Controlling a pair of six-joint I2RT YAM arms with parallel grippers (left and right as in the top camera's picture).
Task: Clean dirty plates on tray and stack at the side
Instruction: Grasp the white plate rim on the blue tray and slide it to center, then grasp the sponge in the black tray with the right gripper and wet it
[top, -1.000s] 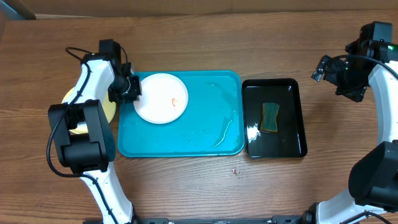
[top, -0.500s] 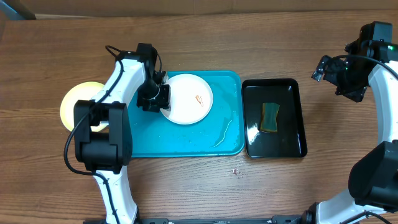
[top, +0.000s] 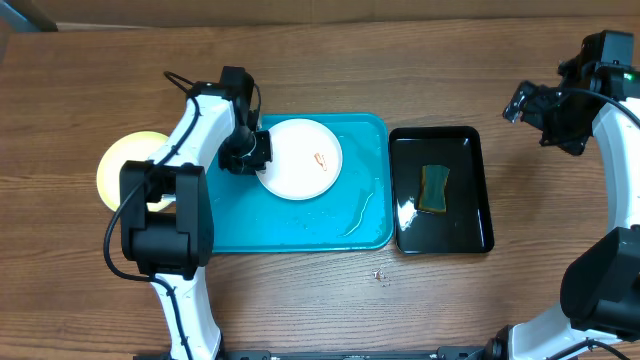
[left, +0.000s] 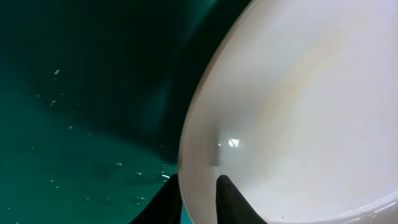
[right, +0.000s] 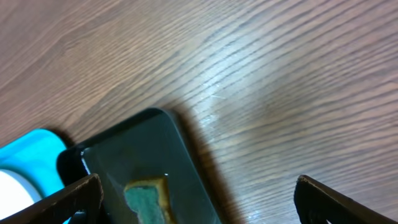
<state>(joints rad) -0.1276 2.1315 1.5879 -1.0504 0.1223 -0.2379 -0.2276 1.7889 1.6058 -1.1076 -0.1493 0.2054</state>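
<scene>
A white plate (top: 300, 158) with a small orange smear near its centre lies on the upper middle of the turquoise tray (top: 300, 225). My left gripper (top: 254, 152) is at the plate's left rim. In the left wrist view its two black fingers straddle the rim of the plate (left: 298, 112), one under and one over, so the left gripper (left: 198, 180) is shut on it. A pale yellow-green plate (top: 122, 165) sits on the table left of the tray, partly hidden by the arm. My right gripper (top: 528, 106) hangs open, high at the far right.
A glossy black tray (top: 462, 140) stands right of the turquoise one and holds a green and yellow sponge (top: 434, 188). The right wrist view shows the sponge (right: 146, 199) off to the left of the right gripper (right: 198, 186), with bare wood table around. Water streaks lie on the turquoise tray.
The left gripper has carried the white plate from the tray's left edge rightward to its upper middle, uncovering the yellow-green plate. The right arm has barely shifted.
</scene>
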